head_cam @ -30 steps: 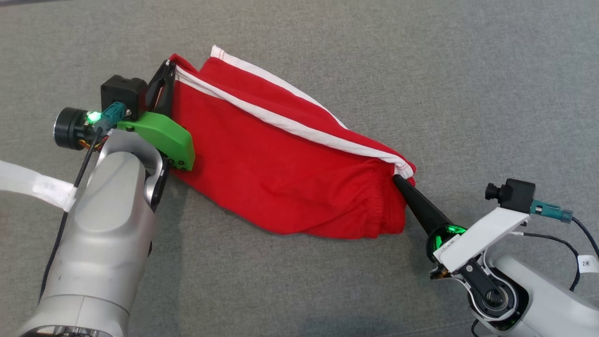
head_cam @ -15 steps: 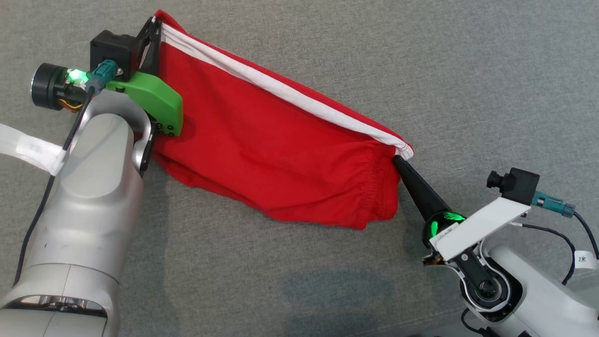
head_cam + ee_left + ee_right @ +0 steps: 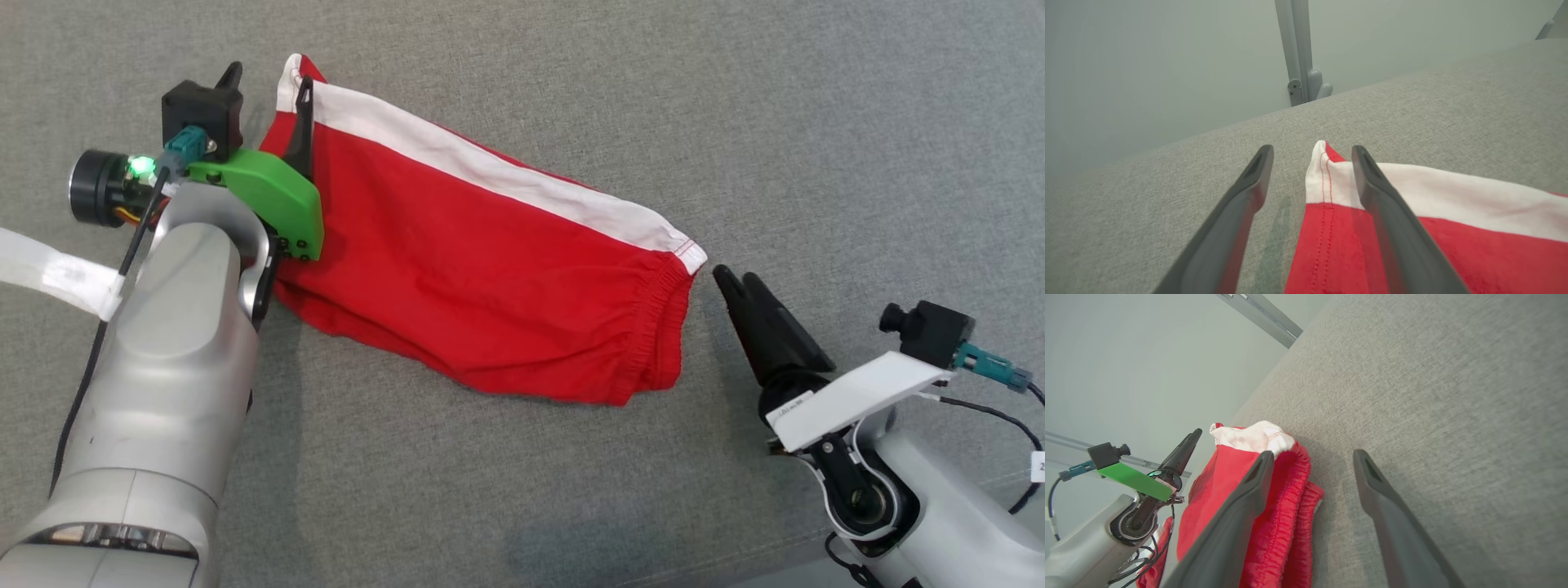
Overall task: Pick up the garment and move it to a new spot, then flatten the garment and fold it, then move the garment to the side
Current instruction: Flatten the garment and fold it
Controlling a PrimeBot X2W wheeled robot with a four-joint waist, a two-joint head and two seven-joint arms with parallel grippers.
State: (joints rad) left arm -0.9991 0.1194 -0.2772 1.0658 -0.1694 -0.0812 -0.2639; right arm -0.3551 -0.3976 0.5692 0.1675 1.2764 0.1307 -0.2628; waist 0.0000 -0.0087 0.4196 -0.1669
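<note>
The garment (image 3: 490,278) is a pair of red shorts with a white side stripe, lying spread on the grey fabric surface (image 3: 816,122). My left gripper (image 3: 269,82) stands open at the garment's far left corner, one finger over the cloth and one beside it. In the left wrist view that gripper (image 3: 1311,149) straddles the white-striped corner of the garment (image 3: 1453,245) without pinching it. My right gripper (image 3: 733,276) is open just right of the elastic waistband, apart from it. In the right wrist view this gripper (image 3: 1313,454) has the gathered waistband of the garment (image 3: 1290,522) beside its left finger.
The grey surface runs wide on all sides of the shorts. Its far edge meets a pale wall with a grey metal post (image 3: 1298,53). A white strap (image 3: 49,273) and cables hang by my left arm. A cable trails from the right wrist camera (image 3: 931,327).
Both grippers have opened and let go of the garment, which now lies flatter with its white stripe showing wide. The right gripper has drawn back to the right of the waistband.
</note>
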